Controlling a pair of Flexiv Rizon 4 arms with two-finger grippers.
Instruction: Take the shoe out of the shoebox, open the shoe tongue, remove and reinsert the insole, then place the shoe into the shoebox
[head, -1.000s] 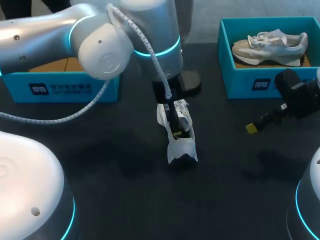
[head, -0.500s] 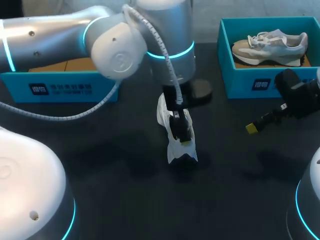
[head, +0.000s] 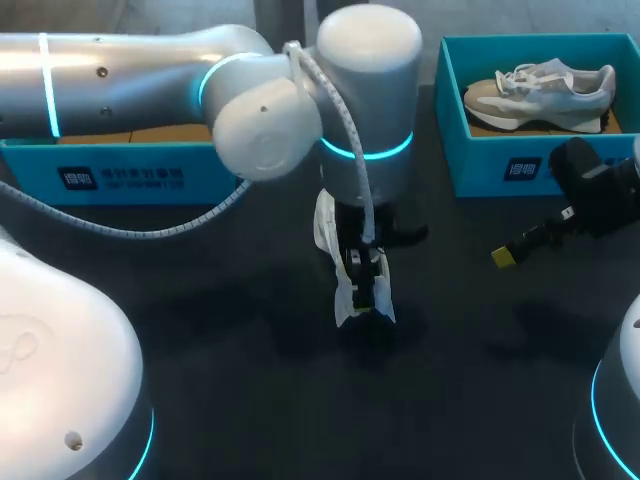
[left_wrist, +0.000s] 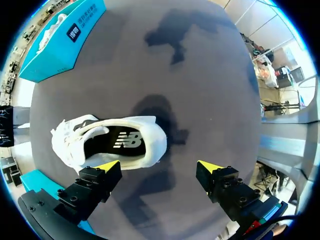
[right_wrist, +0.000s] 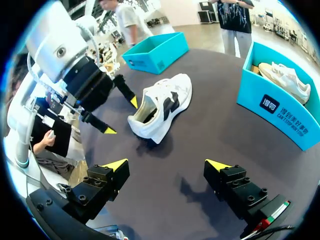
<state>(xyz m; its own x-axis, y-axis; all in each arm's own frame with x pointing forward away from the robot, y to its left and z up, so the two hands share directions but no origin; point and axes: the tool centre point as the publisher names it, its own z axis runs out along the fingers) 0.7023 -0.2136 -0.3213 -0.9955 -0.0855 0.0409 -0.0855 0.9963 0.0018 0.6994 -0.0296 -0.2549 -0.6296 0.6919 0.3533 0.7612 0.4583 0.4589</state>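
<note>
1. First, the surface: a dark table (head: 250, 330) carries two teal shoeboxes and one loose shoe.
2. Then the boxes. One shoebox (head: 520, 170) stands beyond the right gripper (head: 505, 257), well apart from it, and a beige and white sneaker (head: 540, 95) lies on its side inside this box. The other shoebox (head: 120, 175) stands behind the left arm (head: 120, 70); only a brown bottom shows in it.
3. The white shoe (head: 343, 298) is outside both boxes. It stands on its sole on the table, directly under the left gripper (head: 365, 285).
4. In the left wrist view, the shoe (left_wrist: 107, 145) has its opening upward, and the dark insole (left_wrist: 127, 140) is visible inside. The heel end is nearest to the gripper (left_wrist: 159, 166), closer to one finger than to the other.
5. The left arm comes in over the table with the wrist pointing down. Its fingers are wide apart and hold nothing; from the right wrist view this gripper (right_wrist: 121, 116) hangs just beside the heel of the shoe (right_wrist: 162, 110), without touching it.
6. The right gripper (right_wrist: 166, 164) hovers over bare table, well apart from the shoe. Its fingers are also spread and grip nothing.
</note>
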